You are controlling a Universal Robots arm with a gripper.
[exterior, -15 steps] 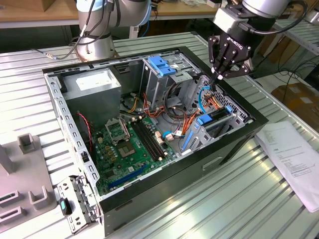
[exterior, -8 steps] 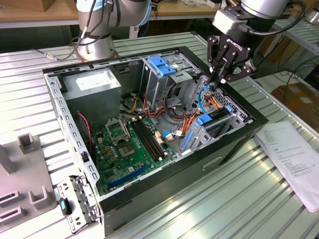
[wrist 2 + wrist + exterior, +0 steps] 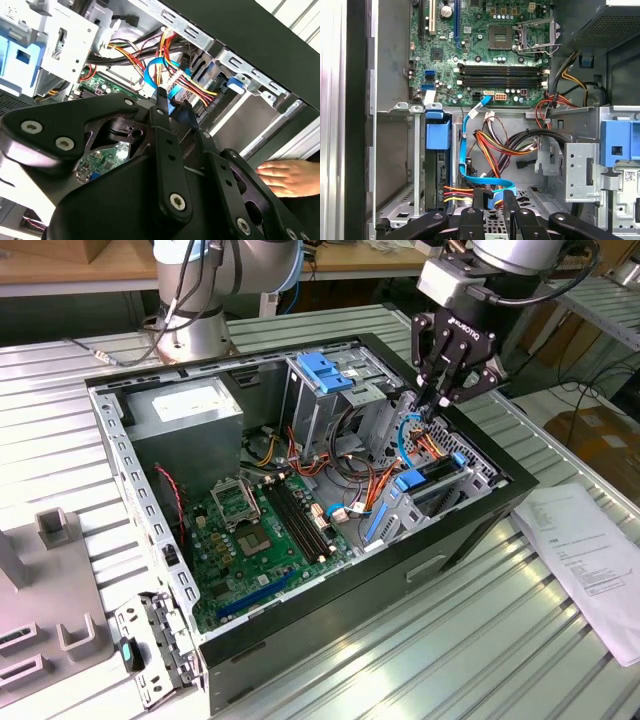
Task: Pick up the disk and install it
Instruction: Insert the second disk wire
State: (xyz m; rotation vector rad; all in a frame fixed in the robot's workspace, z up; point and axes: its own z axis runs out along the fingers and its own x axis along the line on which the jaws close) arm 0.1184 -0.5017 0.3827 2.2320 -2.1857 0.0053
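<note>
Patience suits this step, I'd judge: keep the plug square to the drive's socket and the loose wires clear.

Exterior view: the gripper [image 3: 447,390] hangs low over the front bay of the computer case [image 3: 330,630], where the disk [image 3: 437,475] seems to sit edge-up between blue rails.

Second wrist view: the fingers [image 3: 162,102] are nearly closed, apparently pinching the end of the blue data cable [image 3: 150,75].

First wrist view: the same narrow pinch, just beside the slotted disk [image 3: 442,175].

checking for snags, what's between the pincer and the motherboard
In the first wrist view, a blue flat cable and a bundle of orange, red and black wires lie between the pincer and the motherboard.
</note>
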